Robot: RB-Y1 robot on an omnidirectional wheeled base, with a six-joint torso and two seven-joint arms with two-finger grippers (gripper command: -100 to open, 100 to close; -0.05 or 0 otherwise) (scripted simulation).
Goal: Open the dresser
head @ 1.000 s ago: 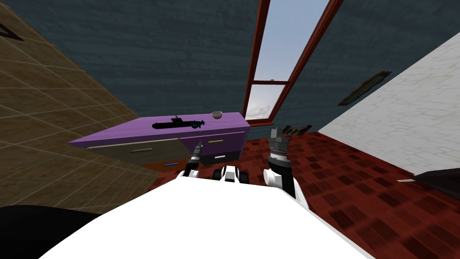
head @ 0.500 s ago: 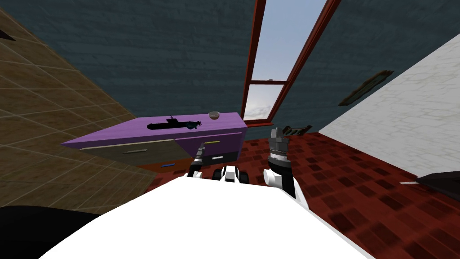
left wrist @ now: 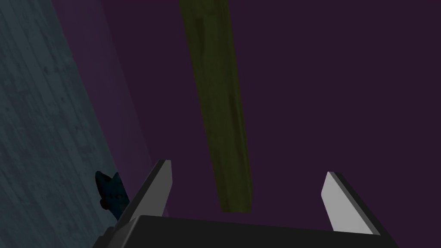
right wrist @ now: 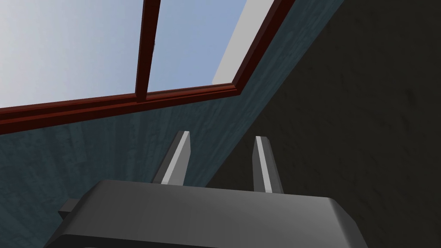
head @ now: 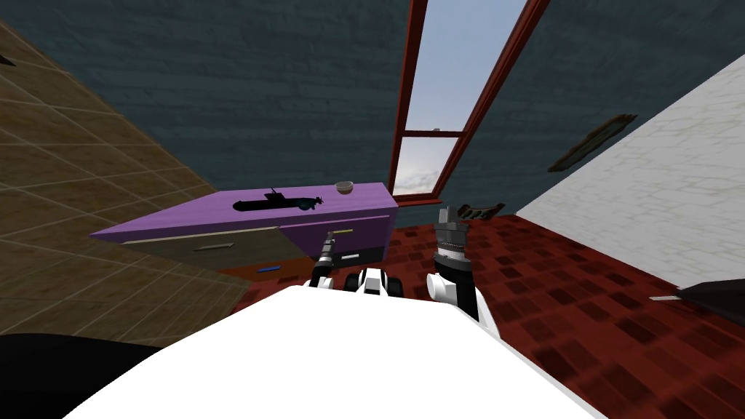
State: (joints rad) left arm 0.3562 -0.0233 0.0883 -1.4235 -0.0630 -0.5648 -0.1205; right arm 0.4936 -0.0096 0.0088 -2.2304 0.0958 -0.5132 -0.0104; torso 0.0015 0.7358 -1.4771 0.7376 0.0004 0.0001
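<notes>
Dark blue wall (head: 255, 94) behind, purple dresser (head: 291, 211) up against it, left gripper (left wrist: 247, 168) spread wide right at the olive handle (left wrist: 215, 107) on the dresser's front, right gripper (head: 446, 212) off to the dresser's right, fingers slightly apart.

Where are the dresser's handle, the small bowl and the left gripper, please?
handle (left wrist: 215, 107), left wrist view, on the middle of the olive bar.
bowl (head: 344, 187), head view, on its outer wall.
left gripper (left wrist: 247, 168), left wrist view, midway between its open fingertips.
</notes>
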